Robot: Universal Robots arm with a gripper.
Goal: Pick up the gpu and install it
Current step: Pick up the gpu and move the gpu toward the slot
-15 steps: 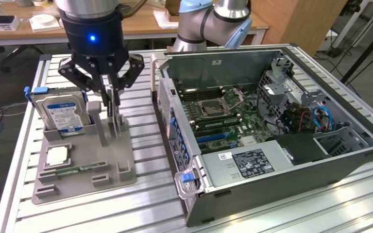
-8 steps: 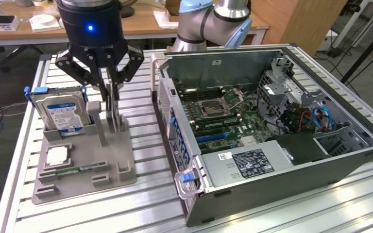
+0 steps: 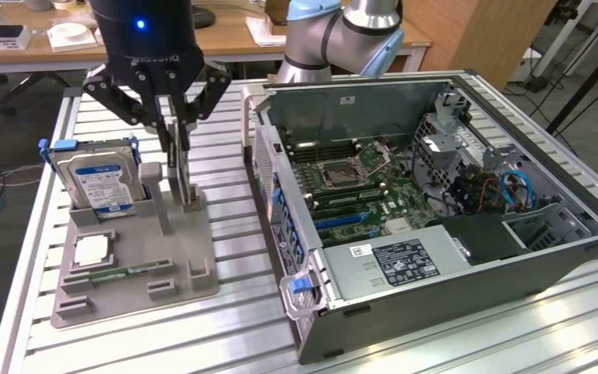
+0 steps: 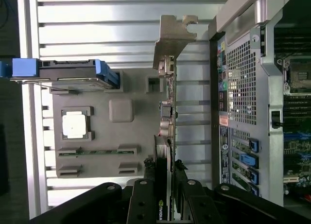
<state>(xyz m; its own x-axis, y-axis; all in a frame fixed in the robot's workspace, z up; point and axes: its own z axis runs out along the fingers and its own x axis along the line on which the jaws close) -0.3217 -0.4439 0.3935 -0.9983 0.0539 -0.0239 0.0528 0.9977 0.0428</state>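
The gpu (image 3: 181,173) is a thin black card held on edge above the grey holder (image 3: 190,276), its silver bracket (image 4: 171,39) at the end away from my wrist. My gripper (image 3: 177,140) hangs right over it, and its black fingers (image 4: 146,195) press against both faces of the card, shut on it. In the wrist view the gpu (image 4: 166,124) runs edge-on from between the fingers of the gripper (image 4: 165,187). The card's lower edge is clear of the holder's slot. The open computer case (image 3: 466,308) lies to the exterior view's right, its motherboard (image 3: 357,183) exposed.
The holder (image 4: 131,136) carries a silver hard drive (image 3: 96,179) with blue clips (image 4: 68,71), a square processor (image 3: 91,249) (image 4: 74,124) and a green memory stick (image 3: 122,273) (image 4: 92,151). Blue expansion slots (image 3: 346,220) sit in the case, and its rear wall (image 4: 238,78) is close beside the gpu.
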